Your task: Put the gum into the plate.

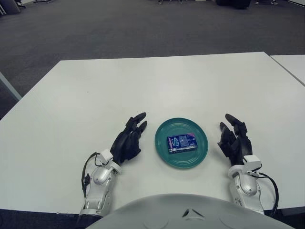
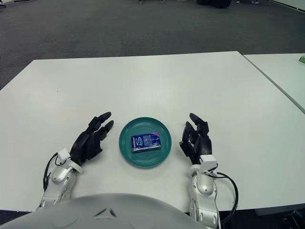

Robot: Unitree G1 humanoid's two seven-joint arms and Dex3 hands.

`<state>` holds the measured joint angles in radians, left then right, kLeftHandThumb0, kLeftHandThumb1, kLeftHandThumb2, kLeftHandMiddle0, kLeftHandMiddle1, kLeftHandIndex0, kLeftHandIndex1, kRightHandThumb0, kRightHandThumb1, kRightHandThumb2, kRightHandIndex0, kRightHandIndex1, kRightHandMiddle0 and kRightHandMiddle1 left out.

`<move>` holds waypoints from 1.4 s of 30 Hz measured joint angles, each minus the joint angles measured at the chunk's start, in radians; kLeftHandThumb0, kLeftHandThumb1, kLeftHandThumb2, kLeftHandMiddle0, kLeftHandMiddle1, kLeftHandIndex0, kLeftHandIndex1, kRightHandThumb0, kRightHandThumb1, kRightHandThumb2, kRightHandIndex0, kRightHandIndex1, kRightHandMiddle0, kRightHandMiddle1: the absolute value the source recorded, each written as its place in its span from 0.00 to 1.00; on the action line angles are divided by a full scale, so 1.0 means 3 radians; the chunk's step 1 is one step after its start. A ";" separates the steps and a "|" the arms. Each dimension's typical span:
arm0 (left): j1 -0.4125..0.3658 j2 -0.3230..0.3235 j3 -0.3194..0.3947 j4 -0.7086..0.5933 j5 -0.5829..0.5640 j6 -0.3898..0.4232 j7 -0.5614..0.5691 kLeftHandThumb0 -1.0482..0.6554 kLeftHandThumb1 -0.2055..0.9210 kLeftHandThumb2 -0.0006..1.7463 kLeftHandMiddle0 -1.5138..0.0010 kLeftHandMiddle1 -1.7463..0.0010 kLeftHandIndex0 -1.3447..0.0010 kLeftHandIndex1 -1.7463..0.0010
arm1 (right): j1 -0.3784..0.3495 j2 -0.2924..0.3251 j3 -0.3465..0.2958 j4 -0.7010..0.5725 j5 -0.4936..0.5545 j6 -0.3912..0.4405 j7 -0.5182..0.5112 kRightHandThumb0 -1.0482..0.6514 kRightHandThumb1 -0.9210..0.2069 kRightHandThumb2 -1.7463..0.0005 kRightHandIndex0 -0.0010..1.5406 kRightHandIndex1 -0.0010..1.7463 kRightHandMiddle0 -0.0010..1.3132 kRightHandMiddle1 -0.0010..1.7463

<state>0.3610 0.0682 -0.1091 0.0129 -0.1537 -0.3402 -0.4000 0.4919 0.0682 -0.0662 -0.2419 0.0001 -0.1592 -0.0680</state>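
Note:
A small blue gum pack (image 1: 181, 142) lies flat in the middle of a round teal plate (image 1: 164, 145) near the table's front edge. My left hand (image 1: 128, 139) shows just left of the plate, fingers spread and holding nothing. Just right of the plate is my right hand (image 1: 235, 140), palm turned toward the plate, fingers relaxed and empty. Neither hand touches the plate or the gum.
The white table (image 1: 157, 86) stretches far behind the plate. A second white table (image 1: 291, 64) stands at the right, a narrow gap away. Dark carpet lies beyond.

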 measured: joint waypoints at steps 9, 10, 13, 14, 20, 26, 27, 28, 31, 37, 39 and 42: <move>0.0134 -0.0021 -0.0088 -0.0129 0.0054 -0.0001 0.0074 0.06 1.00 0.59 0.79 0.98 1.00 0.64 | 0.0080 0.0000 0.0008 -0.0136 -0.0003 0.0111 0.0024 0.16 0.00 0.50 0.27 0.08 0.00 0.47; 0.0149 -0.0023 -0.0101 -0.0144 0.0063 -0.0001 0.0079 0.06 1.00 0.59 0.79 0.98 1.00 0.64 | 0.0091 0.0000 0.0010 -0.0159 -0.0007 0.0133 0.0024 0.16 0.00 0.50 0.27 0.08 0.00 0.47; 0.0184 -0.0034 -0.0131 -0.0179 0.0084 -0.0001 0.0103 0.06 1.00 0.59 0.79 0.98 1.00 0.64 | 0.0112 0.0000 0.0025 -0.0220 -0.0042 0.0207 0.0024 0.15 0.00 0.50 0.27 0.08 0.00 0.46; 0.0199 -0.0037 -0.0145 -0.0193 0.0091 -0.0001 0.0113 0.06 1.00 0.59 0.79 0.98 1.00 0.64 | 0.0119 -0.0001 0.0031 -0.0245 -0.0061 0.0237 0.0023 0.15 0.00 0.50 0.27 0.08 0.00 0.46; 0.0270 -0.0043 -0.0193 -0.0267 0.0134 0.0000 0.0138 0.06 1.00 0.59 0.79 0.98 1.00 0.64 | 0.0138 -0.0002 0.0064 -0.0344 -0.0150 0.0374 0.0021 0.15 0.00 0.49 0.27 0.08 0.00 0.45; 0.0331 -0.0174 -0.0220 -0.0313 0.0283 -0.0002 0.0401 0.02 1.00 0.58 0.80 0.99 1.00 0.56 | 0.0138 -0.0004 0.0090 -0.0382 -0.0219 0.0426 0.0016 0.15 0.00 0.49 0.26 0.08 0.00 0.46; 0.0362 -0.0253 -0.0214 -0.0313 0.0332 -0.0001 0.0536 0.02 1.00 0.58 0.80 0.99 1.00 0.56 | 0.0138 -0.0004 0.0092 -0.0382 -0.0222 0.0426 0.0012 0.15 0.00 0.49 0.26 0.08 0.00 0.46; 0.0395 -0.0343 -0.0213 -0.0318 0.0398 -0.0010 0.0693 0.02 1.00 0.58 0.81 0.99 1.00 0.55 | 0.0139 -0.0003 0.0095 -0.0382 -0.0226 0.0428 0.0008 0.15 0.00 0.49 0.26 0.08 0.00 0.46; 0.0468 -0.0565 -0.0214 -0.0322 0.0546 -0.0030 0.1046 0.03 1.00 0.57 0.83 1.00 1.00 0.60 | 0.0151 0.0000 0.0104 -0.0388 -0.0242 0.0433 0.0005 0.15 0.00 0.50 0.26 0.08 0.00 0.47; 0.0493 -0.0644 -0.0259 -0.0318 0.0633 -0.0037 0.1199 0.05 1.00 0.57 0.88 1.00 1.00 0.69 | 0.0162 0.0005 0.0122 -0.0399 -0.0261 0.0432 -0.0005 0.16 0.00 0.50 0.27 0.09 0.00 0.47; 0.0493 -0.0644 -0.0265 -0.0319 0.0643 -0.0037 0.1210 0.05 1.00 0.57 0.89 1.00 1.00 0.70 | 0.0162 0.0005 0.0131 -0.0402 -0.0277 0.0433 -0.0011 0.17 0.00 0.50 0.27 0.09 0.00 0.46; 0.0493 -0.0642 -0.0270 -0.0322 0.0649 -0.0032 0.1222 0.05 1.00 0.57 0.91 1.00 1.00 0.73 | 0.0163 0.0005 0.0150 -0.0404 -0.0297 0.0437 -0.0023 0.17 0.00 0.50 0.27 0.09 0.00 0.46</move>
<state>0.5088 -0.1243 -0.1901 -0.0838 0.0411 -0.3498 -0.0334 0.5407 0.0696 -0.0211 -0.3632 -0.0891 -0.0281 -0.0748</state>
